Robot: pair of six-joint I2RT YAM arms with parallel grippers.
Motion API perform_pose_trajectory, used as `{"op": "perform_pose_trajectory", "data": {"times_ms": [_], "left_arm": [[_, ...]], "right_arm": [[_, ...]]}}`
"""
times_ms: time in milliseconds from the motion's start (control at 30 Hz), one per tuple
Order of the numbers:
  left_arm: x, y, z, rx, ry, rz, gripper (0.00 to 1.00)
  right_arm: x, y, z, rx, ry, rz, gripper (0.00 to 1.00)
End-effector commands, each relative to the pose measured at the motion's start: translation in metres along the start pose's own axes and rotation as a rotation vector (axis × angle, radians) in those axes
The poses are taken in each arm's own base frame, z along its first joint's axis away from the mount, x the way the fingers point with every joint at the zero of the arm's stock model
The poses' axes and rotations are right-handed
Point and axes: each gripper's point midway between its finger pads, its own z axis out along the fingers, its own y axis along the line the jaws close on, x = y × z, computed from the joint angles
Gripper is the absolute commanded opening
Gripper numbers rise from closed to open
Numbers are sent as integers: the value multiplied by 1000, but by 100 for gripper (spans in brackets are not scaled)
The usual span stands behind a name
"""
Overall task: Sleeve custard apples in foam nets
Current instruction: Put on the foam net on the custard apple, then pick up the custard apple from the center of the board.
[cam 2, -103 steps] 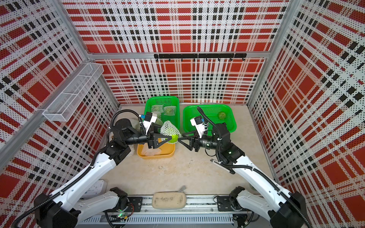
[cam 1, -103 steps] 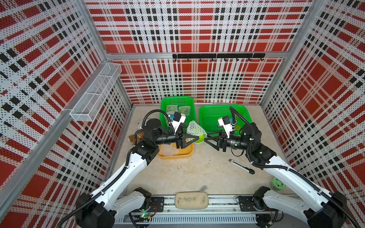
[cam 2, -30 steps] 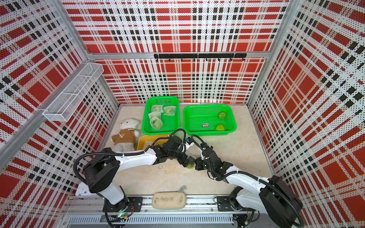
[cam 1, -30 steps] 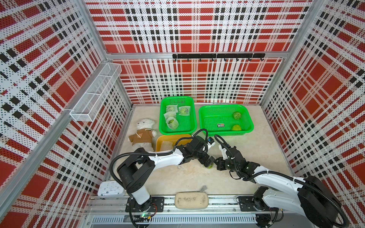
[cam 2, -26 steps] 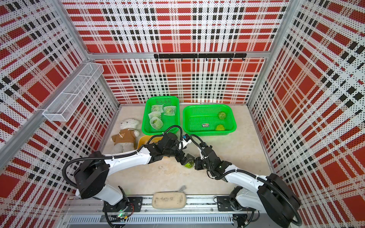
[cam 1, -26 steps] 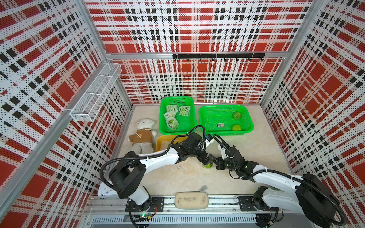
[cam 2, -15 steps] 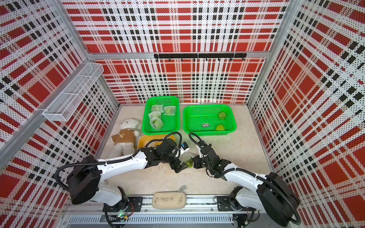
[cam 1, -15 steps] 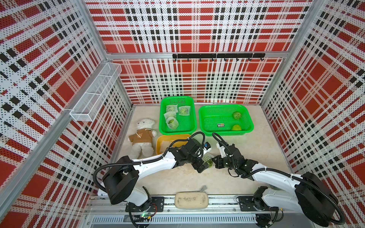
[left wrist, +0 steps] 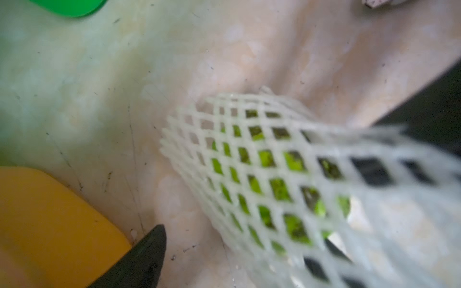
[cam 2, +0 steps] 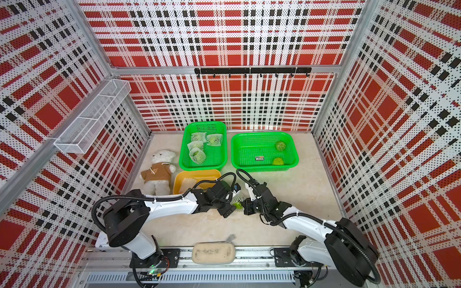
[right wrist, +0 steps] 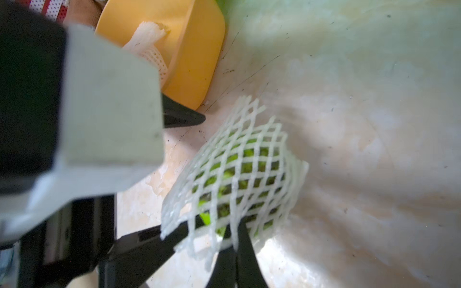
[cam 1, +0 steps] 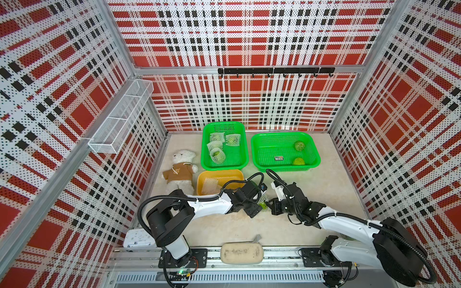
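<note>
Quick progress check, front to back. Nearest us, one beige pad (cam 1: 242, 253) sits on the front rail and has nothing to do with the job. Just past it, mid-worktop (cam 1: 219, 227), is the fruit being worked on: one custard apple (right wrist: 225, 172) lies inside a foam net (left wrist: 274, 187). The mesh covers most of it, with some green poking out at the end facing the right arm, so we'd call it nearly sleeved but not binned. The left gripper (cam 1: 259, 201) has its jaws spread wide either side of the net and isn't squeezing anything. The right gripper (right wrist: 234, 249) is clenched tight, and in its wrist view it looks to be pinching the net's rim.

Next back is one yellow tray (cam 1: 219, 172) with at least one spare net (cam 1: 210, 185) in it. We can't tell if a second is tucked in there. One teddy bear (cam 1: 180, 172) sits just beside the tray.

Farthest back are two baskets side by side. The left green basket (cam 1: 223, 123) holds four netted bundles (cam 1: 217, 155). Two clearly show green inside, and the other two we can't make out. The right green basket (cam 1: 282, 134) holds two bare custard apples (cam 1: 299, 145) plus one small label (cam 1: 278, 158).

Our read is four probably done, one under way and two to go, which makes seven fruit if every bundle is filled. What's left is binning this one and netting the last two, and we're only sure of one spare net.
</note>
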Motion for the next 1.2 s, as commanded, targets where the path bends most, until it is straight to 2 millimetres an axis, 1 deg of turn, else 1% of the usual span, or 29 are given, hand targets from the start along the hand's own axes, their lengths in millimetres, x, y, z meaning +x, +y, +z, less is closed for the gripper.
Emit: {"op": "perform_pose_trajectory", "data": {"times_ms": [0, 133, 200, 267, 333, 433, 467, 533, 633, 700, 733, 767, 800, 833, 867, 967, 1033, 1100, 1167], "left_arm": [[-27, 6, 3, -48, -75, -37, 86], [-35, 6, 7, -49, -94, -48, 86], [-36, 3, 8, -35, -92, -47, 86], [-33, 0, 7, -18, -83, -44, 90], [-22, 0, 3, -18, -46, -42, 92], [-8, 6, -9, -29, -12, -55, 97], [-5, 9, -14, -34, -6, -67, 99], [-4, 18, -28, -22, -6, -96, 99], [-10, 29, -51, 17, -41, -145, 99], [-19, 30, -64, 78, -69, -160, 100], [-24, 25, -69, 111, -80, -148, 99], [-31, 19, -72, 152, -95, -142, 99], [-37, 12, -74, 187, -100, -128, 99], [-42, 5, -74, 220, -99, -114, 99], [-47, -3, -74, 252, -98, -99, 99], [-59, -18, -61, 264, -73, -61, 99], [-66, -29, -50, 280, -57, -51, 99], [-71, -37, -36, 275, -33, -34, 99], [-71, -46, -23, 275, 7, -12, 99]], "right_arm": [[-5, 19, -6, -49, -9, -62, 0], [3, 24, -6, -62, 18, -69, 0], [3, 21, -6, -50, 13, -66, 0], [-1, 16, -9, -13, 3, -71, 0], [-6, 15, -14, 18, 1, -85, 15], [-11, 22, -20, 0, 4, -97, 39], [-11, 25, -22, -15, 12, -98, 44], [-10, 32, -29, -44, 30, -95, 53], [-12, 37, -46, -48, 25, -92, 61], [-17, 30, -59, 8, 0, -70, 66], [-20, 24, -66, 44, -13, -51, 69], [-24, 17, -72, 78, -24, -26, 75], [-28, 5, -79, 134, -38, 16, 82], [-32, -7, -86, 192, -50, 62, 86], [-36, -16, -91, 221, -62, 91, 89], [-47, -41, -105, 307, -107, 159, 100], [-52, -57, -113, 343, -124, 201, 100], [-56, -67, -119, 352, -141, 230, 100], [-61, -73, -125, 359, -163, 243, 100]]}}
